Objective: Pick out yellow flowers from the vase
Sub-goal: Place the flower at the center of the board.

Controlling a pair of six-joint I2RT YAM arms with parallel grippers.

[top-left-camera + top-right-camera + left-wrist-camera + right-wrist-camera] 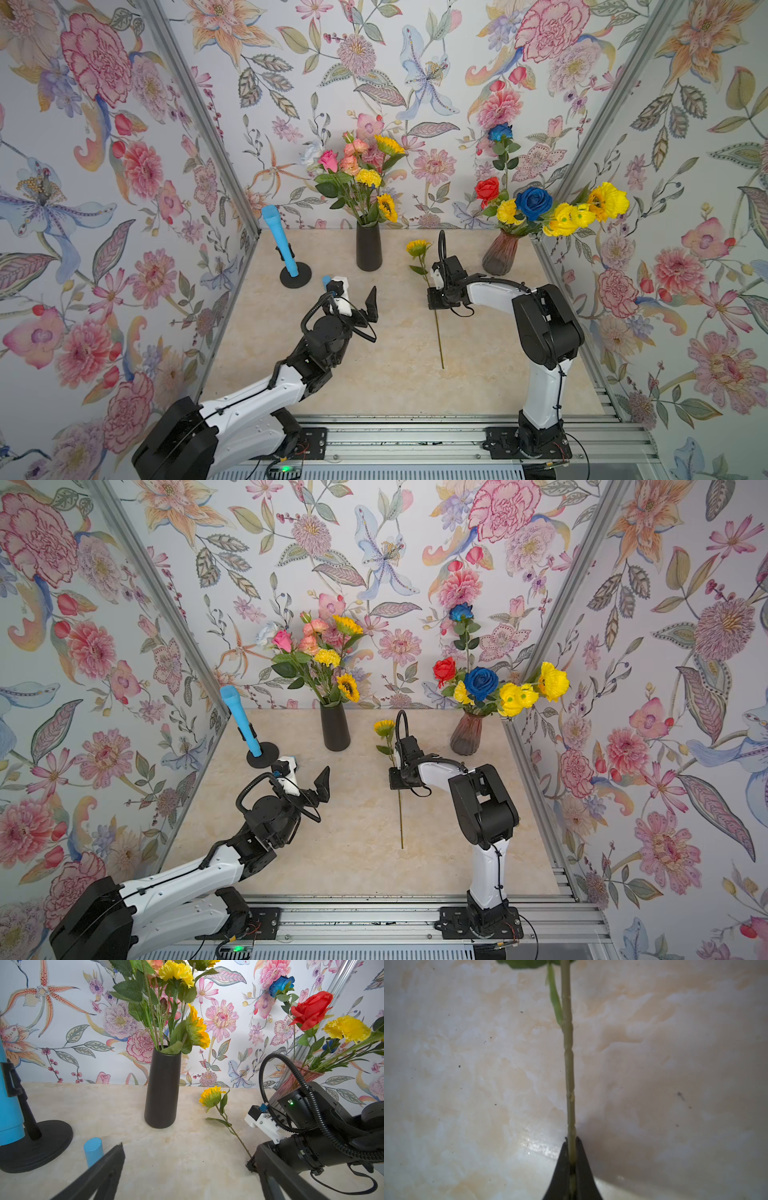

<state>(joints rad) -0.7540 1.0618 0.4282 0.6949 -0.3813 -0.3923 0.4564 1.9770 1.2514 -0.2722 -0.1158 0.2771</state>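
My right gripper (572, 1147) is pinched tight on the stem (569, 1068) of a sunflower (417, 247), low over the middle of the table (374, 382). The flower runs front to back. Its head points toward the back edge, between the black vase (368, 249) and the glass vase (500, 255), and its cut end points toward the front edge. My grip sits roughly midway along the stem, below the leaves. In the blurred wrist view the stem looks to be on or just above the surface, and I can't say which. My left gripper (191, 1148) is spread wide and holds nothing, hanging over the table left of the sunflower and in front of the black vase. Yellow blooms (368, 177) stand in the black vase at the middle of the back edge, among pink roses (328, 160). A second yellow bunch (565, 219) leans out of the glass vase near the back right corner, beside a blue rose (533, 202) and a red rose (487, 189).
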